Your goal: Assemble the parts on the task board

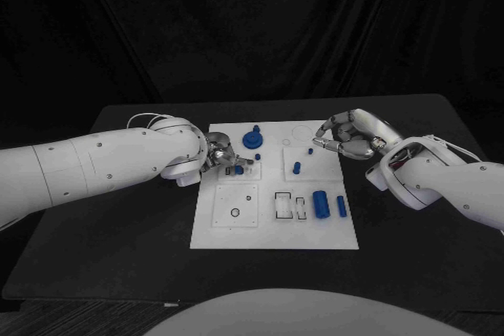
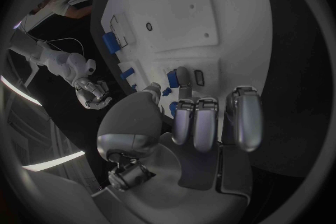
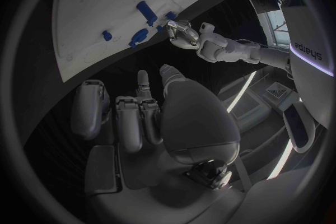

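White task board (image 1: 273, 237), blue parts (image 1: 321, 204), black table (image 1: 116, 234), seemingly plain.

My white task board (image 1: 237, 230) lies flat mid-table; two blue cylinders (image 1: 321, 204) lie near its right edge, a round blue part (image 1: 252, 139) sits up top.

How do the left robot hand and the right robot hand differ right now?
The left robot hand holds nothing over the task board; the right robot hand holds nothing. The left is at the board's left edge, the right at its far right corner. Both are silver.
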Robot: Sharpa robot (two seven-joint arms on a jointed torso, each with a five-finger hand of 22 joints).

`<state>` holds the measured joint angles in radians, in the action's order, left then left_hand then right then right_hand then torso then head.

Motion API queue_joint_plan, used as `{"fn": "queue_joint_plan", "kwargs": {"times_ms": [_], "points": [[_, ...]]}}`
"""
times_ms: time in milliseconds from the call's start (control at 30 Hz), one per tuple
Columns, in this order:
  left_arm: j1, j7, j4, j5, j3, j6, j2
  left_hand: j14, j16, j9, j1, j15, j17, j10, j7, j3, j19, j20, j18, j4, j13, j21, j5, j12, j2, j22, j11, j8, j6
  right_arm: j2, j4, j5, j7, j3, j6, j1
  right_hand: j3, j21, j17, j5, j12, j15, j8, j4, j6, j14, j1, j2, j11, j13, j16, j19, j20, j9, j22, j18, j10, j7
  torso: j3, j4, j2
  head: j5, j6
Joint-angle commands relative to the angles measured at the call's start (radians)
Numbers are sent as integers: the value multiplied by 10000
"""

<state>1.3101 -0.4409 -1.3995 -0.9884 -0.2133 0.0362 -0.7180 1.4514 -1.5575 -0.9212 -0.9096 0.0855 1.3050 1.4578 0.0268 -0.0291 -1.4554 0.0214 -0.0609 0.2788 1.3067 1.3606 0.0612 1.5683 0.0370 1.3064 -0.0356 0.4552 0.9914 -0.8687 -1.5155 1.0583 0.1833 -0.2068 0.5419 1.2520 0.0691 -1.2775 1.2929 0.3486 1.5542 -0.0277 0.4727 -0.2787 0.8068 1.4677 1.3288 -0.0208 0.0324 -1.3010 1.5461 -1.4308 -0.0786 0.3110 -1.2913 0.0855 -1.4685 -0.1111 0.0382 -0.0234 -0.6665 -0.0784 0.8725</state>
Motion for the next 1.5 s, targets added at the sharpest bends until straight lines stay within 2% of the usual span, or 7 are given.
{"fn": "queue_joint_plan", "kwargs": {"times_ms": [33,733,867,1033,1100,1300,1500], "points": [[-27,281,-7,59,5,-92,28,1194,-133,-206,76,94,2658,1130,-42,398,-320,-29,135,91,2641,-103,-122,25,15,2017,-98,155,-24,9,5,8,-165,6,-71,-29,52,154,2779,190,166,1,170,-48,-135,1031,-41,212,45,-2698,247,76,-24,22,-1849,-138,-1023,-2,0,0,2,-2,1],[-33,379,21,59,5,-261,72,1194,-133,-309,-215,134,2658,1130,-107,487,-344,-62,143,46,2641,-60,-105,25,163,2028,-149,319,108,-14,-5,8,-178,6,-62,-30,53,158,2779,191,166,2,170,-48,-135,1031,-40,213,45,-2698,247,78,-24,21,-1847,-137,-1023,-2,1,-5,3,22,1],[-31,267,-82,53,7,-380,-45,1194,-133,-805,-479,192,2658,1130,-189,731,-362,-116,146,70,2641,-44,-101,25,207,2033,-218,817,120,-50,-24,9,-169,7,-20,-30,56,163,2779,195,166,6,172,-60,-144,1031,-42,218,50,-2698,247,82,-26,14,-1846,-137,-1023,-8,1,-5,1,11,1],[36,-33,-369,-32,11,-292,-327,1194,-133,-1149,-541,226,2658,1130,-230,950,-380,-149,151,90,2641,-23,-103,25,208,2038,-256,1129,44,-131,-70,9,-155,7,91,-26,52,168,2779,194,166,7,174,-62,-144,1031,-44,212,52,-2698,247,85,-27,13,-1844,-136,-1023,-9,0,-9,1,-47,1],[138,-149,-492,-47,13,-193,-439,1194,-133,-1248,-504,236,2658,1130,-239,1050,-384,-160,152,107,2641,-18,-109,25,200,2039,-264,1211,8,-156,-86,9,-141,8,147,-24,52,168,2779,194,166,7,174,-62,-144,1031,-44,212,52,-2698,247,85,-27,13,-1844,-136,-1023,-9,-2,-7,2,-67,1],[739,-349,-949,-186,15,-65,-810,1194,-133,-1404,-336,241,2658,1130,-231,1316,-383,-172,153,131,2641,-28,-117,25,214,2038,-263,1284,-168,-211,-127,9,-57,9,326,-16,35,161,2779,186,166,10,182,-77,-139,1031,-65,191,56,-2698,247,83,-30,9,-1847,-138,-1023,-14,-1,-2,26,-80,1],[1519,-215,-1238,-355,16,-172,-1071,1194,-133,-1595,-143,225,2658,1130,-216,1629,-390,-163,158,133,2641,-8,-94,25,325,2046,-247,1409,-309,-260,-174,9,3,9,437,10,28,163,2779,182,166,11,186,-85,-134,1031,-77,185,58,-2698,247,84,-31,8,-1846,-138,-1023,-16,29,-4,47,-77,1]]}}
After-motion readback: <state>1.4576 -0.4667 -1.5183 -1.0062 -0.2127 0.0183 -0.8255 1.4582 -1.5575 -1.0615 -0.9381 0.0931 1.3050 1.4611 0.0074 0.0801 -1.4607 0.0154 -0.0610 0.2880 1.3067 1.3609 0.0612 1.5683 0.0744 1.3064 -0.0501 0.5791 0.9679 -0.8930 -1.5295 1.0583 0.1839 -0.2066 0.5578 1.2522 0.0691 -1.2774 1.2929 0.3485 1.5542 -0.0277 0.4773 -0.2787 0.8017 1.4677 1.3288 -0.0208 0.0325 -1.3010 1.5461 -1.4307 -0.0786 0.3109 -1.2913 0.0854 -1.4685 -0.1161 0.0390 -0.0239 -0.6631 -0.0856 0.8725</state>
